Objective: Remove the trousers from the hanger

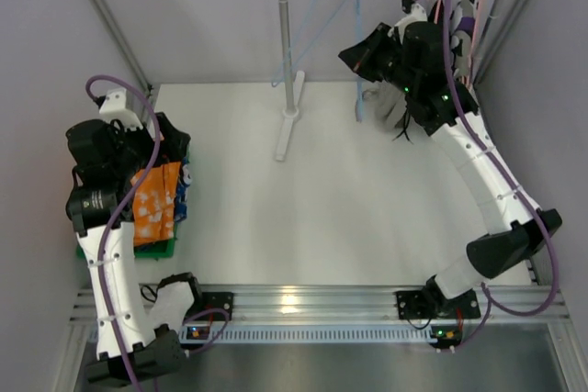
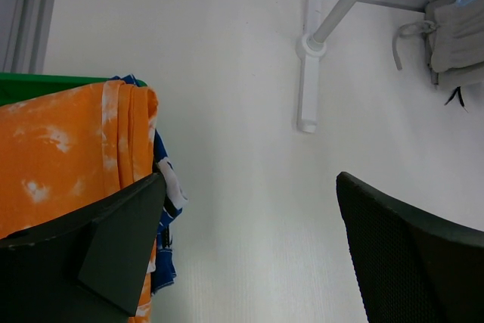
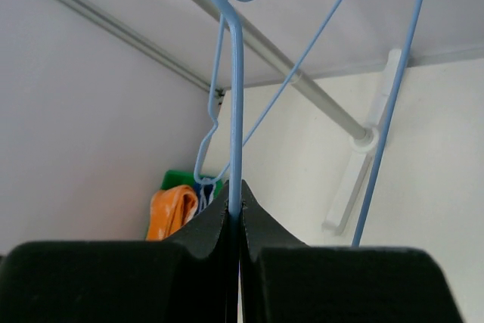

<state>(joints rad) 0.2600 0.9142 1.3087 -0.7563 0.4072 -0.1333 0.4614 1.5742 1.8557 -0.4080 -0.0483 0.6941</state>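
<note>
Right pincer [image 3: 236,196] clamping hanger [image 3: 236,111], grey trousers [image 2: 457,35] beside

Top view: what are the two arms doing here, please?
The right pincer is shut on the wire of a blue hanger at the far rail, and the grey trousers are beside it. The left pincer is open above a green bin that already holds orange trousers and blue patterned trousers.

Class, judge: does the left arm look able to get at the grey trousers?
Doubtful. The left gripper is over the green bin; the grey trousers hang far across, crowded by the right arm.
</note>
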